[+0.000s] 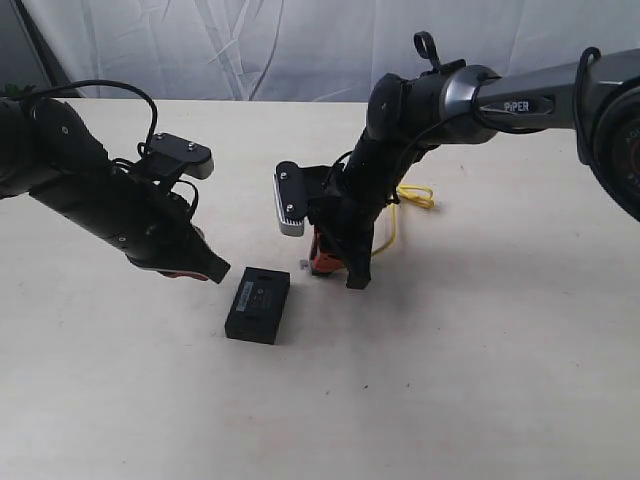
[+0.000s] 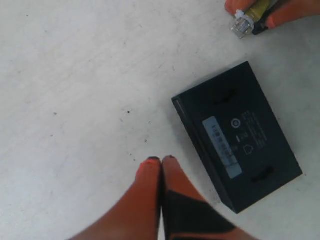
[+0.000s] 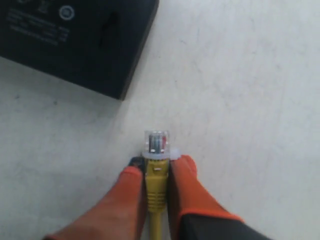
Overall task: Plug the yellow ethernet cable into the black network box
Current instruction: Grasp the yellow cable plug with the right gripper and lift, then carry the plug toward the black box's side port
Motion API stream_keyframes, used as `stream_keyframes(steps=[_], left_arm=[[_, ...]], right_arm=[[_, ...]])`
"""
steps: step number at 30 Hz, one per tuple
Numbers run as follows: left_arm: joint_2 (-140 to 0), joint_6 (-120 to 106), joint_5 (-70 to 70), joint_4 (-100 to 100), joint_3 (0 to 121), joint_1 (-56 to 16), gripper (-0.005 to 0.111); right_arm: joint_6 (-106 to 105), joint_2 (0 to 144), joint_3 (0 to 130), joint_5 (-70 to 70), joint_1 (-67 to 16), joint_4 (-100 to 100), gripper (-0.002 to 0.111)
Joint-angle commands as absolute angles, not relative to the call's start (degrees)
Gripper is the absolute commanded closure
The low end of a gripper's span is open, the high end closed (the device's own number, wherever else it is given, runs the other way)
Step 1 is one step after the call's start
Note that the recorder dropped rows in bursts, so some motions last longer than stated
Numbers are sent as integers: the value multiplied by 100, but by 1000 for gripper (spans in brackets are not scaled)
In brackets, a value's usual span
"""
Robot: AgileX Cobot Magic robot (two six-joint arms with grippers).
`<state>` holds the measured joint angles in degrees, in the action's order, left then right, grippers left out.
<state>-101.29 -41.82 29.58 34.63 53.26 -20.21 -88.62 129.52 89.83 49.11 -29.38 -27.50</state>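
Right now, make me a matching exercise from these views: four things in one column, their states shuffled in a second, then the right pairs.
Things:
1. left tool
2. right tool
3. black network box
4. yellow ethernet cable

States:
A. lies flat, white label facing up
B. shut, holding nothing
C. gripped just behind its clear plug, not yet in any port
D. shut on the cable

Pairs: 1-B, 2-D, 3-A, 4-C

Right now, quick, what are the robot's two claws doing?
Left gripper: closed, holding nothing, near the black network box.
Right gripper: closed on the yellow ethernet cable, just behind its clear plug.
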Motion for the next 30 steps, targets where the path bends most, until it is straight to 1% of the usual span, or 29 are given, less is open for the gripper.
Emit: stream_keyframes(steps=[1, 8, 13, 22, 24, 30], left_arm=[[-10137, -4240, 2962, 3590, 5302, -2010, 107], [-10137, -4240, 2951, 3649, 5302, -2010, 107], [-10137, -4240, 2965, 3734, 5302, -2010, 107], [-10137, -4240, 3183, 3917, 5302, -2010, 107], [-10137, -4240, 3198, 3931, 5302, -2010, 107], [-10137, -4240, 3303, 4039, 5302, -2010, 107]], right_arm=[[-8540, 12924, 9006, 4784, -2946, -2424, 109], [-6999, 12621, 9006, 4854, -2946, -1813, 109], [-6063, 12425, 9006, 5426, -2998, -1182, 109], [-5310, 12047, 8969, 6288, -3007, -1084, 109], [-5288, 11884, 8746, 6338, -3007, -1097, 109], [-5142, 11154, 7615, 5671, -3007, -1256, 109]])
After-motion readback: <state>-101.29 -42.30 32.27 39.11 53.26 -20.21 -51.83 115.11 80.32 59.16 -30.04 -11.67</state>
